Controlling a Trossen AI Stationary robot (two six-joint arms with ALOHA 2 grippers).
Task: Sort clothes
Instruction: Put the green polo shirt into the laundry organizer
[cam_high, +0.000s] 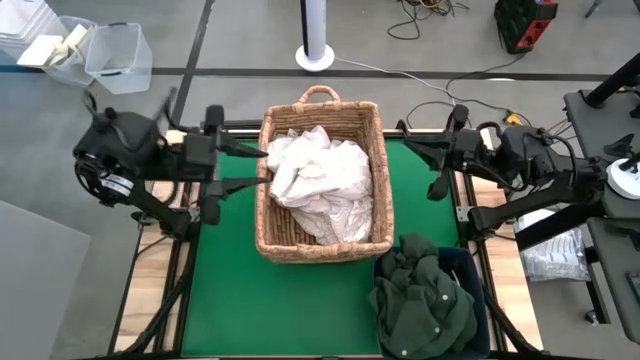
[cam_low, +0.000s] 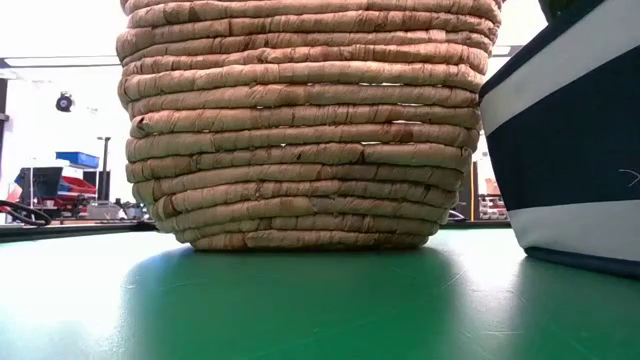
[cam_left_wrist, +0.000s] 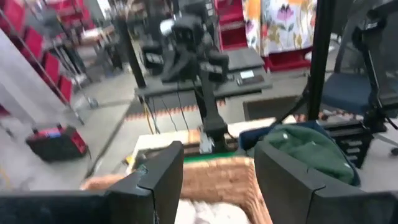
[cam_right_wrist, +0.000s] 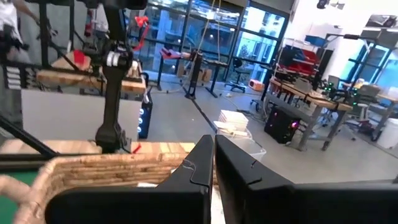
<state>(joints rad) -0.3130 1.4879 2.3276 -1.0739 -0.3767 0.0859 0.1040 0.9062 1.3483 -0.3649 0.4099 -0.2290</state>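
Left pincer (cam_high: 255, 166) poised at the left rim of the wicker basket (cam_high: 268, 225), fingers partly open with nothing between them, tips reaching over the rim toward the white clothes (cam_high: 322, 183); right pincer (cam_high: 420, 158) parked off the basket's right side, clear of the rim, fingers pressed together and empty.

Judged step: a reach into the basket for one pale garment. Best done by lowering over a raised fold near the left edge of the heap rather than the flat middle; closing on a single layer if possible, since the pieces lie tangled and could come up together; lifting straight up until the cloth clears the rim, to keep it from snagging on the weave or dragging the basket across the green bench (cam_high: 225, 300); keeping well away from the basket's handle at the far end.

Dark green clothes (cam_high: 422, 300) heaped in the blue bin (cam_high: 476, 270) at the basket's near right corner, piled above its rim.

Count: two pincers; one basket; one bin; two heaps of cloth, one white, one dark green; number of single garments in either heap impossible to tell.
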